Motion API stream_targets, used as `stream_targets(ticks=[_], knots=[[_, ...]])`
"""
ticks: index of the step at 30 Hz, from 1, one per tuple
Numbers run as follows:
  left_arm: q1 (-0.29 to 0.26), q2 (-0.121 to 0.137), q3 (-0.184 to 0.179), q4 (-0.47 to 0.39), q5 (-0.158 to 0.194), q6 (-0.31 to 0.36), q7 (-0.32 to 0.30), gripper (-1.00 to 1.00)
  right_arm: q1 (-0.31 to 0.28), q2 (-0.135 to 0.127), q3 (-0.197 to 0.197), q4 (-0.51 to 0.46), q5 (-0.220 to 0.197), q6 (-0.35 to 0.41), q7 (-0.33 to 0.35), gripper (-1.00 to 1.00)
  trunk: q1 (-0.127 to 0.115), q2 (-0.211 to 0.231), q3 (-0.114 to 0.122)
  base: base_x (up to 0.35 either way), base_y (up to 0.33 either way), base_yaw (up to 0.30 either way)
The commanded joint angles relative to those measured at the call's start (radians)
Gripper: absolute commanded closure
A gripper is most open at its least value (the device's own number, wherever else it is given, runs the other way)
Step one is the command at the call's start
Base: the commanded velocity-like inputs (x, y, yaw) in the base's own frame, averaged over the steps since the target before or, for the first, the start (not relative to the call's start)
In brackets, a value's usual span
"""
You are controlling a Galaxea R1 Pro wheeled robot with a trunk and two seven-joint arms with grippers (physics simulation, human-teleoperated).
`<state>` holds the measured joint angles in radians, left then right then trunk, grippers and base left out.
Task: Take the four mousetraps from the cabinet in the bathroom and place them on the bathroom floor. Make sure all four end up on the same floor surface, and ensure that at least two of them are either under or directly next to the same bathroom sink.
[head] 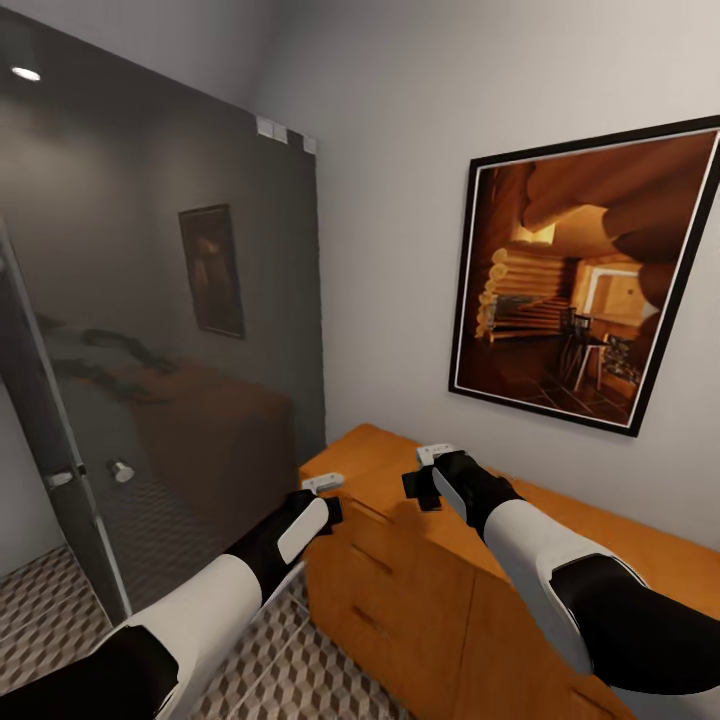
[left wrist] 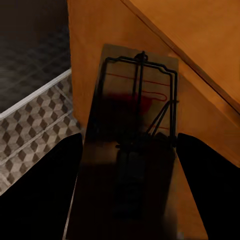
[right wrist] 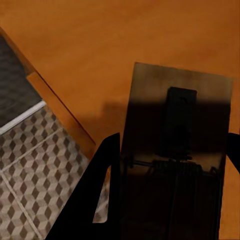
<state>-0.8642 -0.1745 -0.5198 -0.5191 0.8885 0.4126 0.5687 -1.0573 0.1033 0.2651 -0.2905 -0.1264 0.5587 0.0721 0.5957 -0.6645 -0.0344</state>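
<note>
Above the cabinet (head: 420,560), left fingers (left wrist: 45,190) grasping a mousetrap (left wrist: 135,115), right fingers (right wrist: 95,200) grasping another mousetrap (right wrist: 180,125)

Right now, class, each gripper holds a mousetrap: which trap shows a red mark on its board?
The mousetrap in the left gripper: red shows under its wire frame. The right gripper's trap shows plain brown wood with a dark bar.

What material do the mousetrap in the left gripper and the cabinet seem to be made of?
The mousetrap: apparently a flat wooden board, brown and matte, carrying thin dark wire that looks like metal, with a red mark. The cabinet: seemingly orange-brown wood or veneer with a smooth, slightly satin finish; little grain shows, so it could be laminate.
</note>
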Motion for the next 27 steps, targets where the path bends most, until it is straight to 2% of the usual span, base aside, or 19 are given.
stream_targets(ticks=[1, 18, 27], knots=[[-0.001, 0.0, -0.002, -0.001, 0.003, 0.003, 0.007, 1.0, -0.001, -0.001, 0.008, -0.001, -0.012, 0.004, -0.002, 1.0, -0.004, 0.005, 0.001, -0.194, 0.242, 0.0], [-0.001, 0.0, -0.002, -0.001, 0.003, 0.002, 0.006, 1.0, -0.001, -0.001, 0.008, -0.001, -0.012, 0.004, -0.002, 1.0, -0.069, 0.124, 0.054, -0.154, 0.256, 0.0], [-0.001, 0.0, -0.003, -0.001, 0.003, 0.002, 0.005, 1.0, -0.001, 0.0, 0.008, -0.001, -0.012, 0.004, -0.002, 1.0, -0.092, 0.166, 0.073, -0.014, 0.044, 0.0]])
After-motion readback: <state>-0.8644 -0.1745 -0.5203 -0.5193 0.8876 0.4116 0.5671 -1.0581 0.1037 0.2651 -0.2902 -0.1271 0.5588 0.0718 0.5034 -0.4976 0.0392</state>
